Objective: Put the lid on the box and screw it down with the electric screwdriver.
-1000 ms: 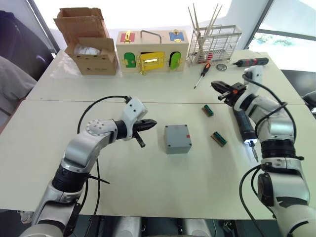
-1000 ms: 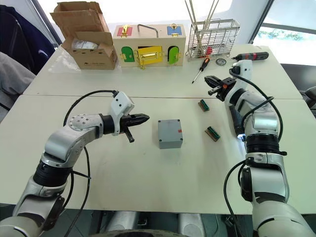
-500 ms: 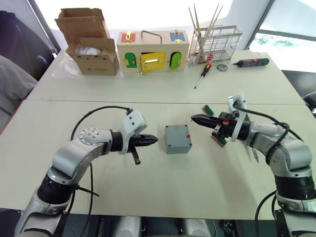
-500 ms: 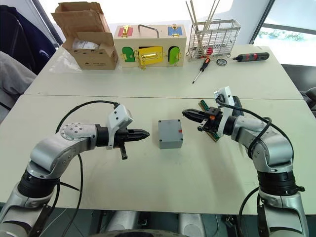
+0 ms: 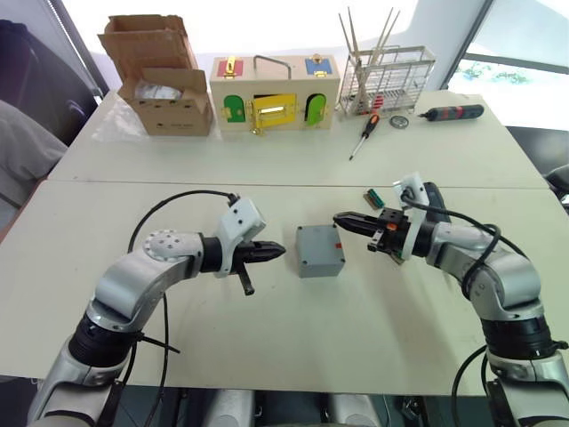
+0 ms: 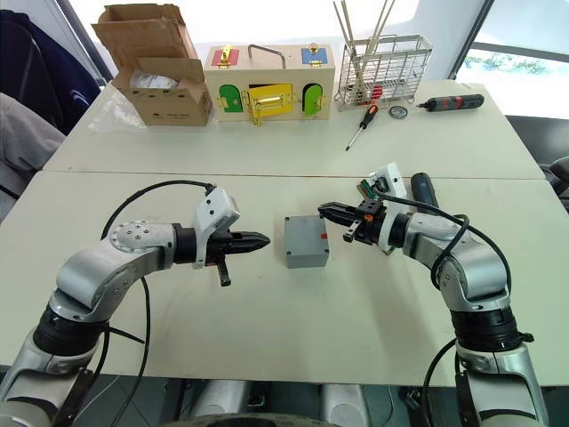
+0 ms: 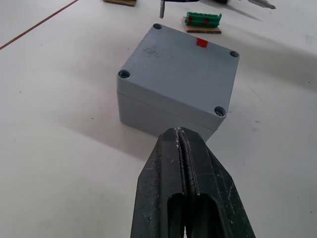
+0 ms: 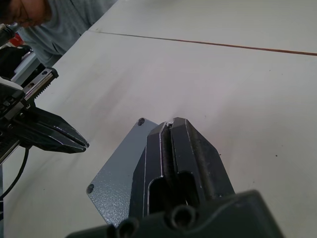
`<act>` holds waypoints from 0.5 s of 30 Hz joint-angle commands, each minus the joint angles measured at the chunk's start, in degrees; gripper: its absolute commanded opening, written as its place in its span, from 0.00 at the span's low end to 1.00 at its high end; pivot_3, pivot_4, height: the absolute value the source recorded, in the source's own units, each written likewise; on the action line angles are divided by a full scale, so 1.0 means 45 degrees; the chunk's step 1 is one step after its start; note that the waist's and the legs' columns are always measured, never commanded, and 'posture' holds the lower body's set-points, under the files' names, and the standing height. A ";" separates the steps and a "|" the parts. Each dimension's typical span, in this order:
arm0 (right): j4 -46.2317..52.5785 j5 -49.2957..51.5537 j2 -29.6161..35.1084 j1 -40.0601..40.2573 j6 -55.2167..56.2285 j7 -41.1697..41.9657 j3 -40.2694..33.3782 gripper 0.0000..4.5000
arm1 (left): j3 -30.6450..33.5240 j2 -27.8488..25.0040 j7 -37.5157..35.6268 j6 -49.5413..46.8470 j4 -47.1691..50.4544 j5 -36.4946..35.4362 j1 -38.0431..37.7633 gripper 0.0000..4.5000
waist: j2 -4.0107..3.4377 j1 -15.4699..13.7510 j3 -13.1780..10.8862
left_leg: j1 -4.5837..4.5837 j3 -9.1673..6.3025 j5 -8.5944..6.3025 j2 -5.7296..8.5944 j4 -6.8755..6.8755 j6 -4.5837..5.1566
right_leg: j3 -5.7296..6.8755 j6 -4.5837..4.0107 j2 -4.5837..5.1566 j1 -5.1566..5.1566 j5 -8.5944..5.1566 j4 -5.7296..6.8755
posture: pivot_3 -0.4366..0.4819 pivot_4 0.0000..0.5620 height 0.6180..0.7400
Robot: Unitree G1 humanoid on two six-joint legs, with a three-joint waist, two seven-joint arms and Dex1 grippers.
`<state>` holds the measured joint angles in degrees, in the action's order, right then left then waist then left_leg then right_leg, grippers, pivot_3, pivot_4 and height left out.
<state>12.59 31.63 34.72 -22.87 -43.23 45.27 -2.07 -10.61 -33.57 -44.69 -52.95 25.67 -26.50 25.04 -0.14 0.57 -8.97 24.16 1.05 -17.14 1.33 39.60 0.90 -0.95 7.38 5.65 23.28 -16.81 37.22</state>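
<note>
In the middle of the near table sits the box, with the lid already seated flush on top, its corner screw holes showing and a small red mark near one edge. My left gripper points at the box from my left, fingers pressed together with nothing between them, its tip just beside the near wall but apart from it. My right gripper comes in from the opposite side, also clenched and empty, its tip over the box's edge nearest that arm; whether it touches the lid I cannot tell. I judge the two closed tips flank the box so I can nudge or steady it square before driving screws. The electric screwdriver lies on the table behind my right forearm, mostly hidden by it, so fastening has not begun. A green-topped block lies just beyond the box, and a slimmer driver rests well apart on the far table.
</note>
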 commanded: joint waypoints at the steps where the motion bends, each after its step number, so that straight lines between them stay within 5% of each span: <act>1: 0.0120 -0.0002 -0.0003 -0.0206 0.0256 0.0051 -0.0093 0.01 | 0.0080 -0.0032 0.0082 0.0165 0.0269 -0.0075 0.0100 0.00 | 0.0000 -0.0004 0.0000 | 0.0000 0.0000 0.0000 0.0000 0.0000 0.0000 | 0.0000 0.0000 0.0000 0.0000 0.0000 0.0000 | 0.48 0.27 1.00; 15: -0.0276 -0.0328 -0.0037 -0.0140 0.0561 -0.0022 0.0068 0.01 | -0.0006 -0.0031 0.0180 0.0203 0.0234 -0.0048 0.0199 0.00 | 0.0000 0.0000 0.0000 | 0.0000 0.0000 0.0000 0.0000 0.0000 0.0000 | 0.0000 0.0000 0.0000 0.0000 0.0000 0.0000 | 0.48 0.27 1.00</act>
<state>10.91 30.28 34.73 -22.89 -41.96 45.26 -0.91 -10.62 -33.57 -43.81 -52.94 25.67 -26.49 25.06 -0.14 0.57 -8.97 24.16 1.05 -17.14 1.33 39.60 0.90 -0.95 7.38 5.65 23.28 -16.81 37.22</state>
